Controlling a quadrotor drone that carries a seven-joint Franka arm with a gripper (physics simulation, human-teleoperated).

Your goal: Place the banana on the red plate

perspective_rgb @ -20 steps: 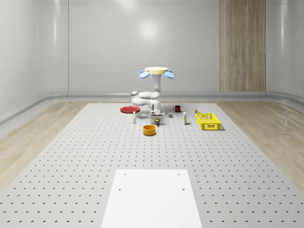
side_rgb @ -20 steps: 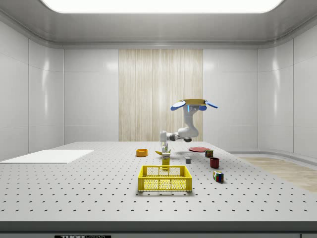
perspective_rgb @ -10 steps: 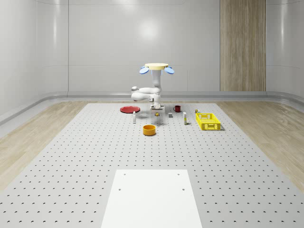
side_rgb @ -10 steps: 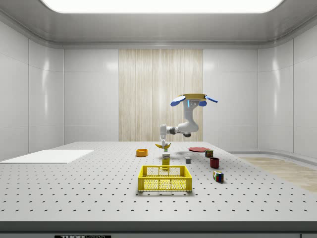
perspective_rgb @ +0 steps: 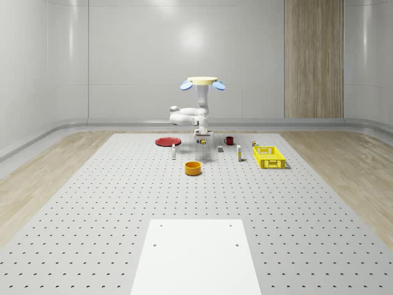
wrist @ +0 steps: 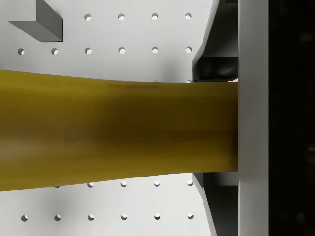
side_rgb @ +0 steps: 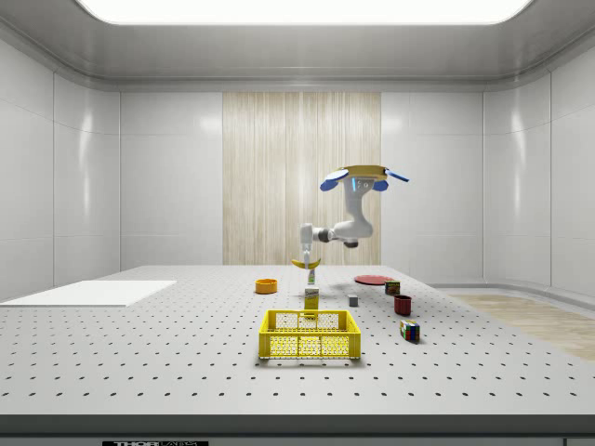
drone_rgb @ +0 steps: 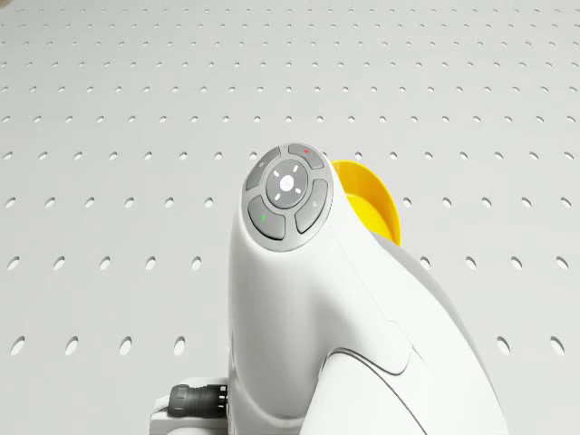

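The yellow banana hangs in the air well above the table, with my gripper shut on it from above. In the side view the banana curves below the gripper. Seen from the wrist, the banana lies across a dark finger. The drone hovers over the middle of the object cluster, its arm bent out and down. The red plate lies on the table to the whole-scene view's left of the banana; in the side view the plate lies to the banana's right.
An orange bowl sits nearer the camera than the banana, and a yellow crate stands at the right. A red mug, a grey cube and small bottles stand around. A white sheet lies in front.
Drone, arm and gripper have risen steadily. The banana has gone up with them, from close to the table to clearly above it.
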